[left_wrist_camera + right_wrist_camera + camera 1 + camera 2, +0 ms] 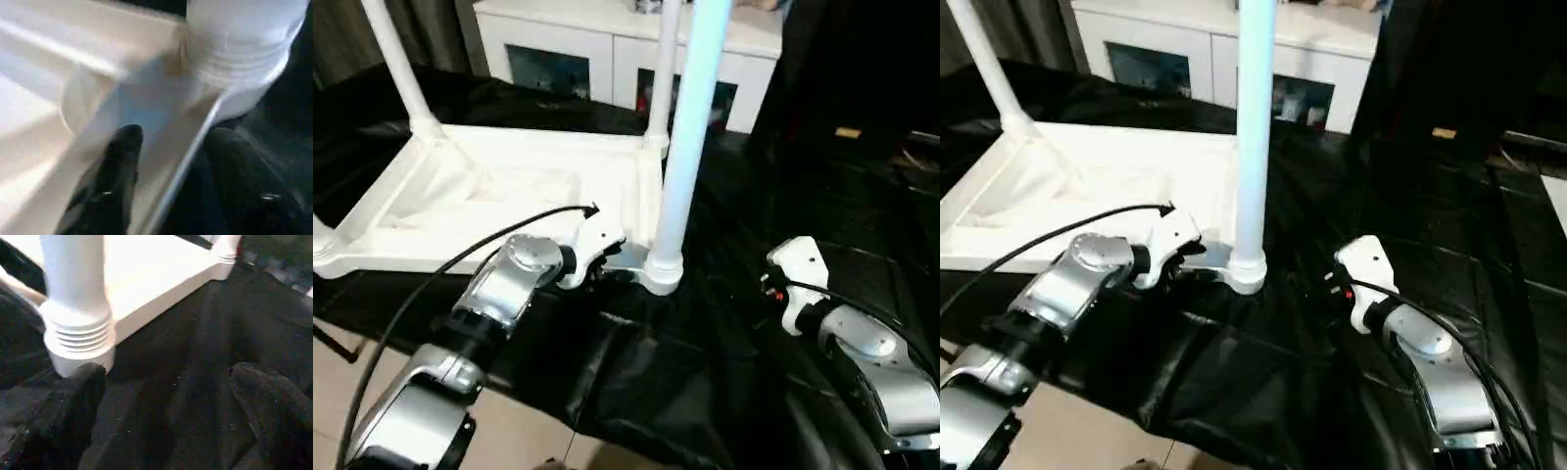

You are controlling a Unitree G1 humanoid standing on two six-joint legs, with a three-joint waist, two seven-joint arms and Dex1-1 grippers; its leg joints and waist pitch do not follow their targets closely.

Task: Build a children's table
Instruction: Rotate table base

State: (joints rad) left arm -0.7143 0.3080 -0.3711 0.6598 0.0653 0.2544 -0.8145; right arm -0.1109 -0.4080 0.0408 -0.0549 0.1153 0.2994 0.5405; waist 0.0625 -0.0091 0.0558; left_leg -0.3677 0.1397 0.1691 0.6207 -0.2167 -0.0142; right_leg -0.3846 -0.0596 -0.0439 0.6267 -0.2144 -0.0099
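- Black-covered surface (724,323) carries the upturned white table (489,196).
- Left hand (171,161) straddles the table's rim beside a leg (690,127), fingers apart.
- Right hand (166,396) gapes wide, holding nothing.

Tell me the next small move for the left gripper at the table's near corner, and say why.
Probably close the left gripper on the tabletop's rim to steady it. In the left wrist view one finger lies inside the rim, the other outside, jaws open around it beside the near leg. The right gripper waits open, apart, over the black cloth.
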